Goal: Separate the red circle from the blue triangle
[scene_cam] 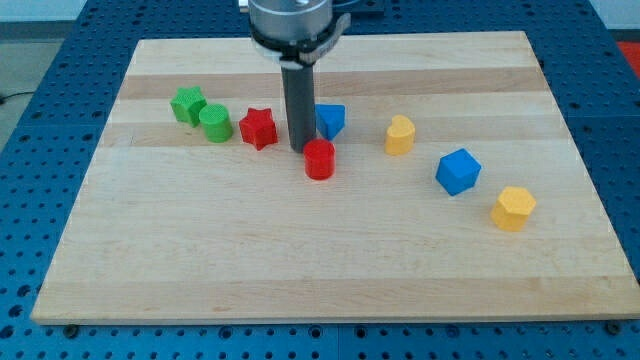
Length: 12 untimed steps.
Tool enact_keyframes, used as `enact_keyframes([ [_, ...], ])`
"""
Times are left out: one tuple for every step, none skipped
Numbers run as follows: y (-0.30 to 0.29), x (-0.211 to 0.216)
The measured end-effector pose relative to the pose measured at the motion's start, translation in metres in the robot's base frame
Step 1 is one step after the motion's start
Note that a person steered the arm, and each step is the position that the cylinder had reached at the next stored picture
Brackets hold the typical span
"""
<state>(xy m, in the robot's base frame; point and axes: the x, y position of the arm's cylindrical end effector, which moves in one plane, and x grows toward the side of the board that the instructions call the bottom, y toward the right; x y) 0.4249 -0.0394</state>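
No claw here, only my tip (298, 150), beside red circle (319, 159) and blue triangle (330, 120). Probably light, rigid, slippery; best pushed centrally.

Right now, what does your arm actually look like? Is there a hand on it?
No hand. My arm ends in a straight dark grey rod hanging from a round silvery-grey mount with a dark collar. My tip is plain and blunt. No cables or markings show.
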Motion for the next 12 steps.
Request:
enact_keyframes([
  [-0.011, 0.036],
  [-0.012, 0.081],
  [-0.006, 0.110],
  [0.057, 0.084],
  [0.078, 0.060],
  [0.052, 0.051],
  [0.039, 0.051],
  [0.026, 0.048],
  [0.019, 0.041],
  [0.016, 0.035],
  [0.014, 0.031],
  [0.017, 0.014],
])
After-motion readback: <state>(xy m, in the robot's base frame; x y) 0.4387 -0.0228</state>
